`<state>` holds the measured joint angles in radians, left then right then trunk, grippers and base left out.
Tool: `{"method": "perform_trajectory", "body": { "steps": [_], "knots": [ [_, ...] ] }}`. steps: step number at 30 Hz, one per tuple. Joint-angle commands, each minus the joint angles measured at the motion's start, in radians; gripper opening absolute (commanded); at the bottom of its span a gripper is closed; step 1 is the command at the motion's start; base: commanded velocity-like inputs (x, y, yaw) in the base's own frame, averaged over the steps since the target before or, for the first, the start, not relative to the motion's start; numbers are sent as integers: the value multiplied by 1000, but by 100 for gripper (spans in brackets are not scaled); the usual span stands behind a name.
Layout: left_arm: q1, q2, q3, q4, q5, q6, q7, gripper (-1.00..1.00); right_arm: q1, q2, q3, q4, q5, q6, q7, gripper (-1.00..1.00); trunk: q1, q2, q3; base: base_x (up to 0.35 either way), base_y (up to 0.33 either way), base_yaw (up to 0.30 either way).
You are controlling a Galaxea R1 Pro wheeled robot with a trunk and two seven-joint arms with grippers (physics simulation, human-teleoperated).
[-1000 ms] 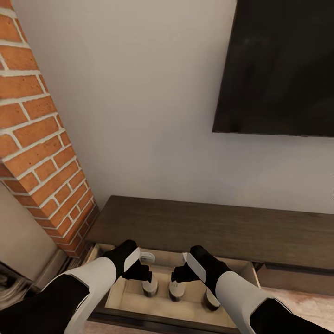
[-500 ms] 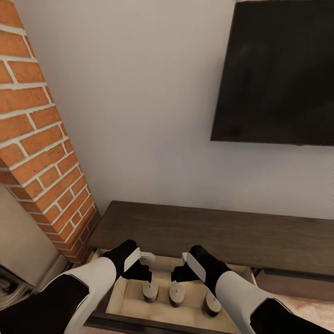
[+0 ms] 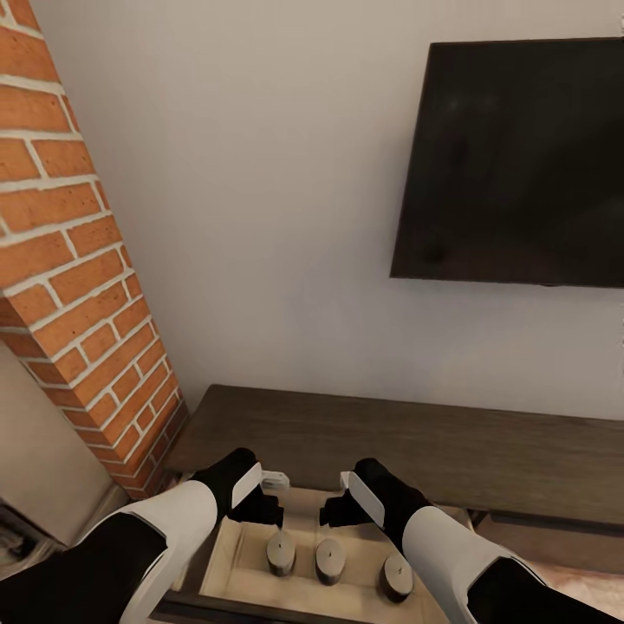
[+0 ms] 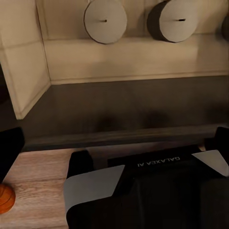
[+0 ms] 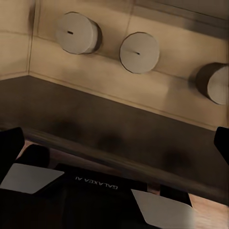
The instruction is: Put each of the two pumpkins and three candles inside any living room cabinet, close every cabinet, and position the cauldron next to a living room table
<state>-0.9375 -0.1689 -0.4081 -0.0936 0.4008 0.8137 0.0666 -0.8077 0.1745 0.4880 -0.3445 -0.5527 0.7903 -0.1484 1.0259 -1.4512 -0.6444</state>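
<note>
Since a second ago our head view has tilted or drawn back: the television [image 3: 511, 165] sits lower in the picture and so does the open drawer [image 3: 227, 546], while both arms hold the same place in the frame, so we read this as camera or base motion, not the things moving.

Nearest us, the left gripper [image 3: 264, 503] and right gripper [image 3: 338, 507] hover side by side above the drawer, fingers pointing down and towards each other; both look parted and carry nothing.

Below them, three candles [image 3: 330, 559] stand upright in a row on the pale drawer floor, so that part looks done. A basketball [image 4: 5, 198] lies on the wooden floor in front of the cabinet [image 3: 390, 433]. Beyond is the brick column [image 3: 78, 286].
</note>
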Motion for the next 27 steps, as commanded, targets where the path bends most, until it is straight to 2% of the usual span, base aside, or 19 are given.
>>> {"method": "perform_trajectory", "body": {
  "steps": [1, 6, 27],
  "knots": [
    [-1, 0, -5, -1, 10, 4, 7, 100, -1, 0, 4, -1, -11, 2, -9, 100, -4, 7, 4, 0, 0, 0],
    [-1, 0, -5, -1, 10, 4, 7, 100, -1, 0, 4, -1, -10, 3, -10, 100, -23, 42, 28, 0, 0, 0],
    [0, 0, -5, -1, 10, 4, 7, 100, -1, 0, 4, -1, -10, 3, -10, 100, -23, 42, 63, 0, 0, 0]
  ]
}}
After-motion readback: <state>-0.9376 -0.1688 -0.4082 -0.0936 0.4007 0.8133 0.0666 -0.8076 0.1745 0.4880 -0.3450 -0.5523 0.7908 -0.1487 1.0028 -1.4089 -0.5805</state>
